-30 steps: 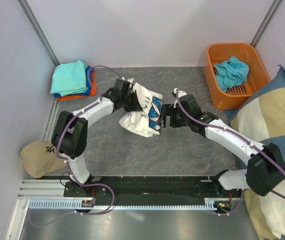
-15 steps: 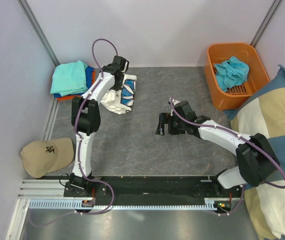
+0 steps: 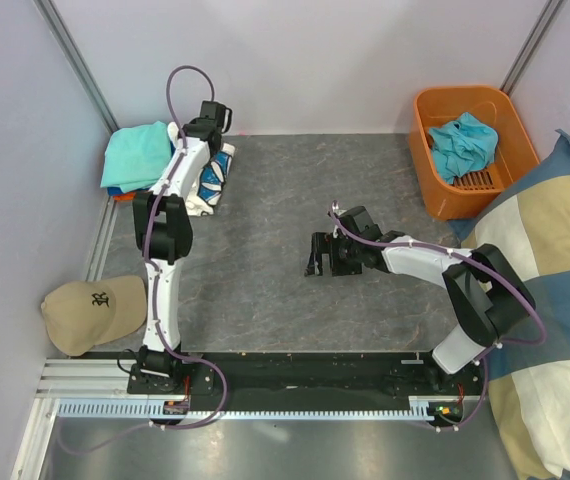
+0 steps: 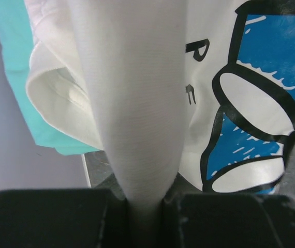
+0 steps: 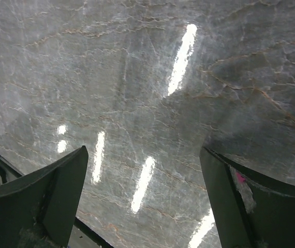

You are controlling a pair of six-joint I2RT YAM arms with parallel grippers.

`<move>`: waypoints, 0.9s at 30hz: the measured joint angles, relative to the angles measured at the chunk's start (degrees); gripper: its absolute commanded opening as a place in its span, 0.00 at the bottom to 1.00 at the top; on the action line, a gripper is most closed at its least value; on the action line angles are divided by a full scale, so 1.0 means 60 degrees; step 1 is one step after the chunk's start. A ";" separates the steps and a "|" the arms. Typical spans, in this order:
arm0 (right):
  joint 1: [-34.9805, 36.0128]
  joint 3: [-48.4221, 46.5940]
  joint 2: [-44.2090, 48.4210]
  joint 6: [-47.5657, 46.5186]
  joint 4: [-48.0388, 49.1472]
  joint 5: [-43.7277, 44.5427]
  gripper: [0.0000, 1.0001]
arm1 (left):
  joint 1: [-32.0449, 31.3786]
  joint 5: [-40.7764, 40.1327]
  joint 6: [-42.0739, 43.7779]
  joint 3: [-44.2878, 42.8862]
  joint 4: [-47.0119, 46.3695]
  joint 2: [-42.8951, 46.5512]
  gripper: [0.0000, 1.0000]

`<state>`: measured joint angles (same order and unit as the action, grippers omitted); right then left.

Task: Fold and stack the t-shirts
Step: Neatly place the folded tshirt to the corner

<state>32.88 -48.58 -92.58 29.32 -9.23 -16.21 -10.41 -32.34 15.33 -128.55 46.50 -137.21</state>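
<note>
Left of centre the counter point(image 3: 255, 290) is free. Upper left, the shirt pile point(image 3: 137, 155) and the stretched left arm point(image 3: 160, 225) block the way; upper right, the orange basket point(image 3: 462, 93); lower left, the tan cap point(image 3: 90, 312).

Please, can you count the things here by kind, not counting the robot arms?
Shirts outside the pile: 2 (white t-shirt, teal t-shirt in the orange basket)
Pile of folded shirts: 1
Orange basket: 1
Tan cap: 1
Checked cushion: 1
Total: 6
</note>
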 measured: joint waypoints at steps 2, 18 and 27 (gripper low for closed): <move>0.0000 0.0000 -0.0055 0.0040 0.0109 -0.0117 0.98 | 0.0171 -0.0007 0.0069 -0.0288 -0.0066 0.0000 0.02; -0.0007 -0.0095 -0.0277 0.0313 0.0361 -0.0361 0.98 | 0.1599 0.0699 0.0022 -0.1672 -0.1304 0.0000 0.02; -0.0007 -0.0404 -0.0586 0.0404 0.0357 -0.0550 0.98 | 0.2463 0.0772 -0.0280 -0.0962 -0.1592 0.0000 0.02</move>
<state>32.84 -51.00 -96.09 31.75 -7.09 -19.51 4.36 -27.70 13.65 -134.32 36.95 -137.21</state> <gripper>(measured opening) 0.982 0.118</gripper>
